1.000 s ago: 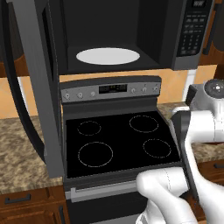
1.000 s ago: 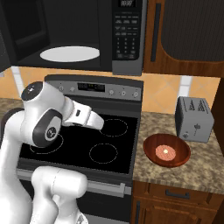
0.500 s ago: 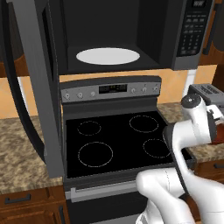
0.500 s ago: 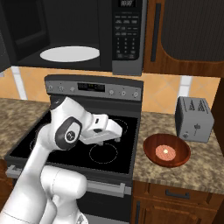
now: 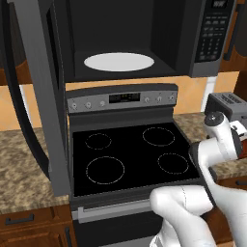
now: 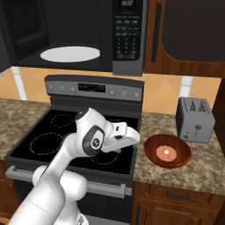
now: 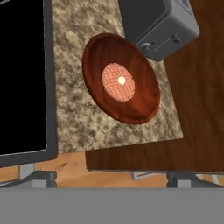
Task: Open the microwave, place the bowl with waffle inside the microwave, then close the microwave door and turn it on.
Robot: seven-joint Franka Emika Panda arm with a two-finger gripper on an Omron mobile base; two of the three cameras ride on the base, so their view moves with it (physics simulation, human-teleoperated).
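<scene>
The microwave [image 5: 207, 38] hangs above the stove, and its door [image 5: 36, 96] is swung wide open to the left. A white round plate [image 5: 119, 61] lies in the cavity, also seen in the right base view as the plate [image 6: 70, 54]. The reddish-brown bowl [image 6: 168, 150] sits on the counter right of the stove, in front of the toaster, with the waffle [image 6: 166, 152] in it. My white hand [image 6: 124, 136] hovers over the stove's right edge, just left of the bowl. In the hand view the bowl [image 7: 144, 94] and waffle [image 7: 118, 82] lie ahead of my gripper [image 7: 107, 177], which is open and holds nothing.
A grey toaster [image 6: 195, 119] stands close behind the bowl. The black four-ring stove [image 6: 48, 138] fills the counter's middle, with granite counter [image 6: 193, 173] on its right. A wooden cabinet [image 6: 189, 35] hangs right of the microwave.
My arm has swung down and to the right, from above the stove toward the bowl. The gripper has stayed open; the bowl and microwave have not moved.
</scene>
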